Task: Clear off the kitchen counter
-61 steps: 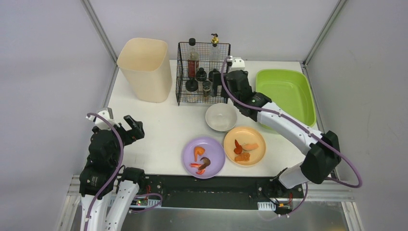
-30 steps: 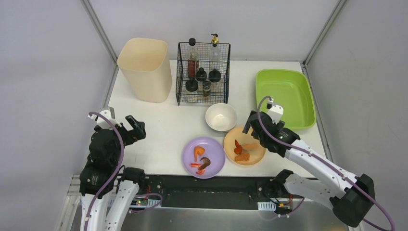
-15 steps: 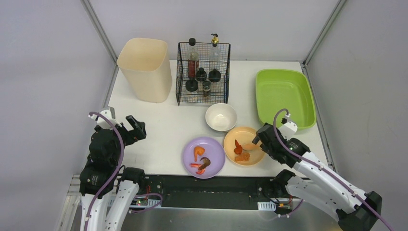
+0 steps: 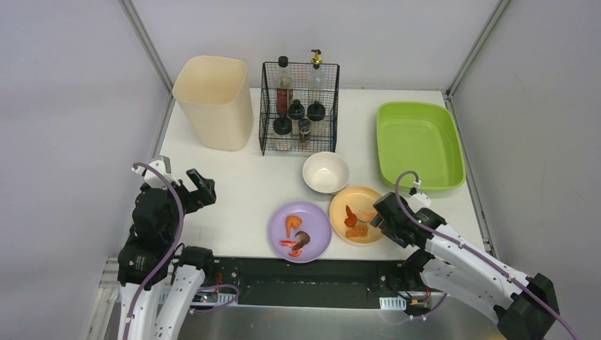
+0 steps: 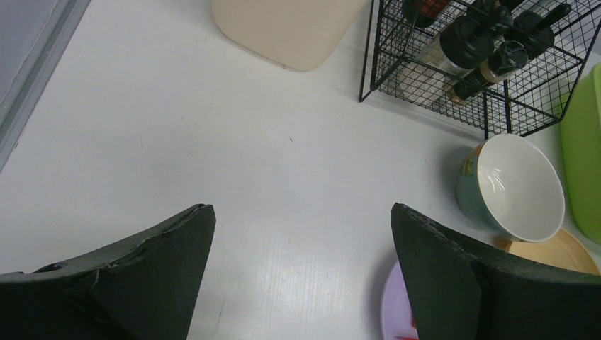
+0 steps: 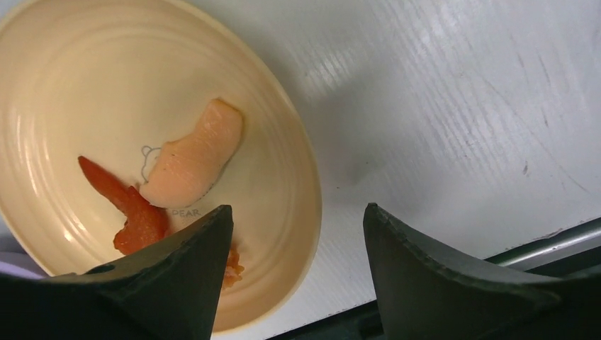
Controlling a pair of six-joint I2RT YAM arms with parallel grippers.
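Observation:
The white kitchen counter (image 4: 234,177) holds an orange plate (image 4: 373,235) with food scraps, a purple plate (image 4: 315,218) with scraps, and a white bowl (image 4: 325,172). My right gripper (image 4: 380,216) is open over the orange plate's right rim; in the right wrist view the rim (image 6: 306,212) lies between its fingers, one finger over the plate, the other over bare counter. My left gripper (image 4: 200,188) is open and empty above the counter at the left; its view shows the bowl (image 5: 517,185) and the purple plate's edge (image 5: 391,306).
A cream bin (image 4: 215,100) stands at the back left. A black wire rack (image 4: 298,108) with bottles and jars is at the back middle. A lime-green tub (image 4: 418,144) sits at the back right. The counter's near edge (image 6: 524,248) lies close to the orange plate.
My right arm has swung back from the wire rack to the front right and come down at the orange plate's right rim. The left arm has barely moved.

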